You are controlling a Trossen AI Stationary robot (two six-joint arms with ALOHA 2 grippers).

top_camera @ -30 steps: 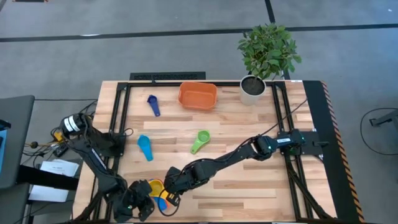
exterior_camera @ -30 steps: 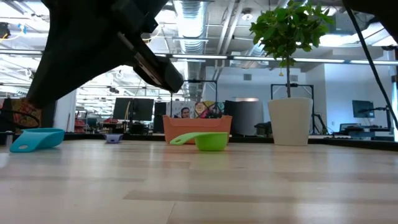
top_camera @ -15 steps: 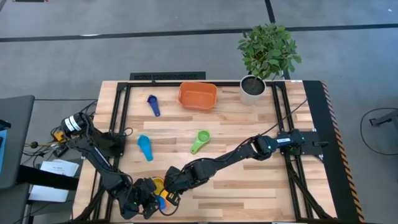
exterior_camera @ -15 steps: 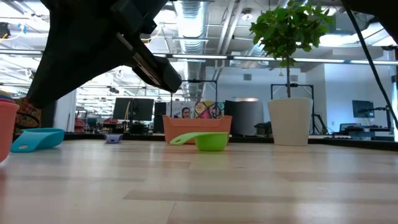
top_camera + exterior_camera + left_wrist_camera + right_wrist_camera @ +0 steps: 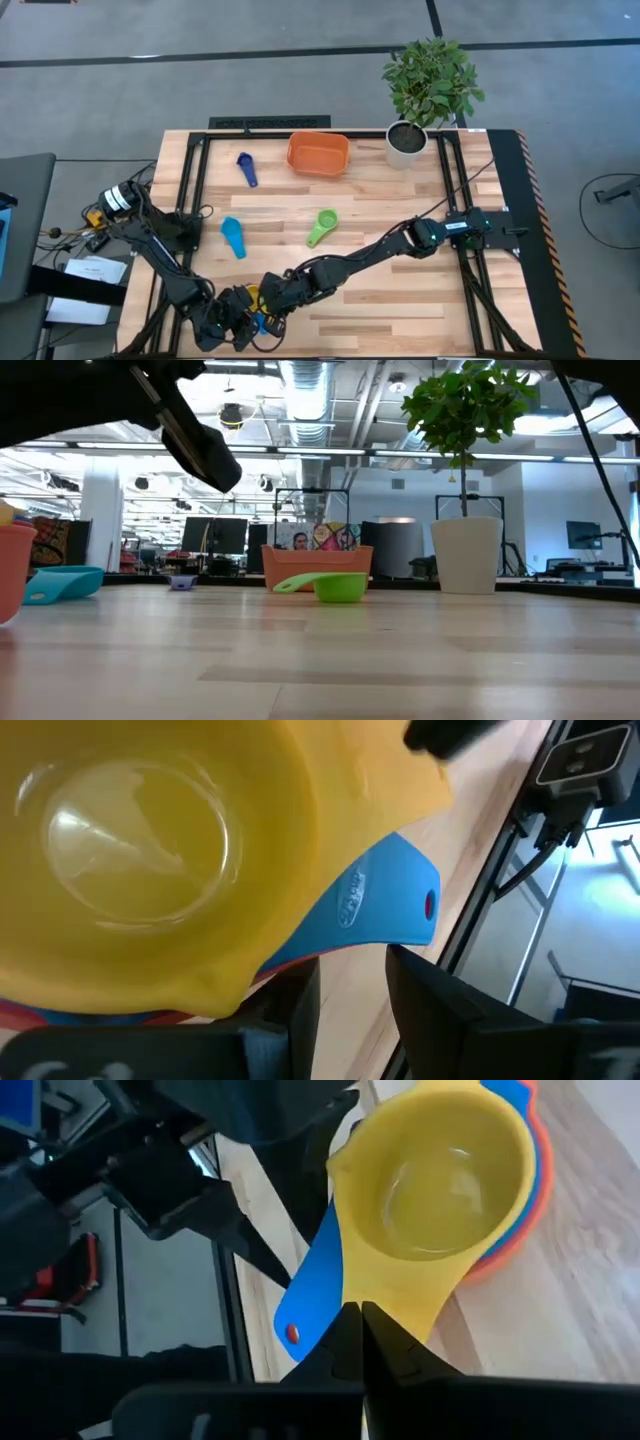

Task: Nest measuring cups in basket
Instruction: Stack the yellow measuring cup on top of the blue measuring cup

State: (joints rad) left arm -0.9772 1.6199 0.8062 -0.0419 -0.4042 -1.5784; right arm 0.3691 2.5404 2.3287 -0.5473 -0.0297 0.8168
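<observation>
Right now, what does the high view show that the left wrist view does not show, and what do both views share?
Only the high view shows the orange basket, the navy cup, the light blue cup, the green cup, the plant pot and both arms. Only the left wrist view shows the inside of the yellow cup, the blue cup's handle under it, and the left gripper with its fingers apart beside that handle. Both show the stacked cups at the table's near left edge.

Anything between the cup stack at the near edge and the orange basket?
Yes. From the nested stack, held by the right gripper, toward the basket, the green cup lies near the straight path. The light blue cup sits left of it.
</observation>
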